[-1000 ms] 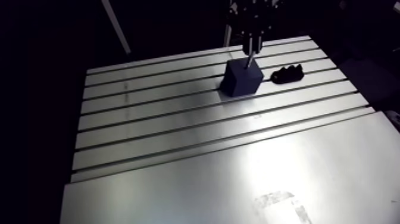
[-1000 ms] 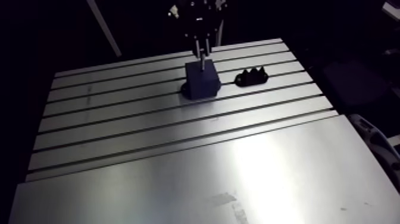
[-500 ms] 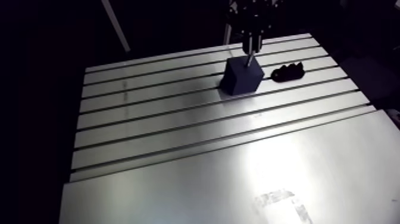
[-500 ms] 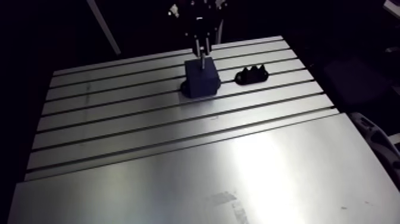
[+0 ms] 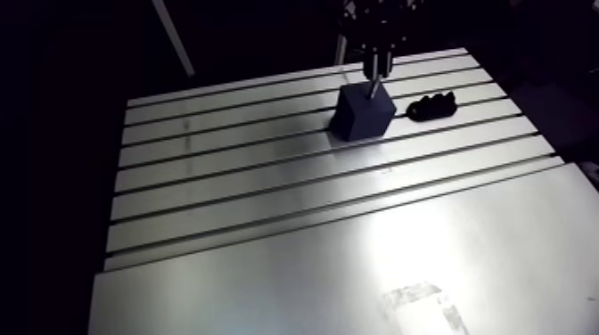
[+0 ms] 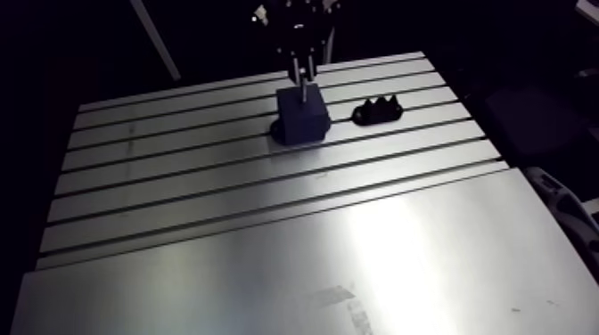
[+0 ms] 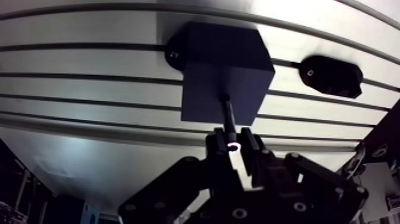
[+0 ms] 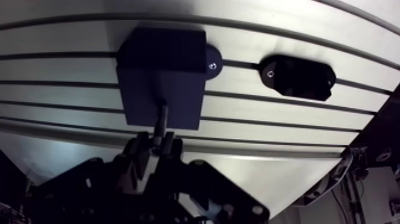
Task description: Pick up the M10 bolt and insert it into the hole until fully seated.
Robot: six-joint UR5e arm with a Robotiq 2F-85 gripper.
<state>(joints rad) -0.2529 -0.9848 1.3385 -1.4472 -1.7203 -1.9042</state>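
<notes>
Jaws narrowly apart clamp bolt (image 7: 228, 116), tip at block (image 7: 205, 83).

Counter (image 5: 267, 205): we see the slotted part at the far side, plain plate nearer the cam.
Block (image 7: 223, 71): on the slotted part, toward far edge of counter, sitting across a slot.
Holder (image 7: 331, 75): on counter beside block, to its right in arm view; near it but apart, no contact.
M10 bolt (image 7: 228, 116): upright over block, tip at block's top face; how deep it sits, we can't tell.
End effector (image 7: 232, 144): directly above block, clamped on bolt's upper end, bolt btwn its fingers.
</notes>
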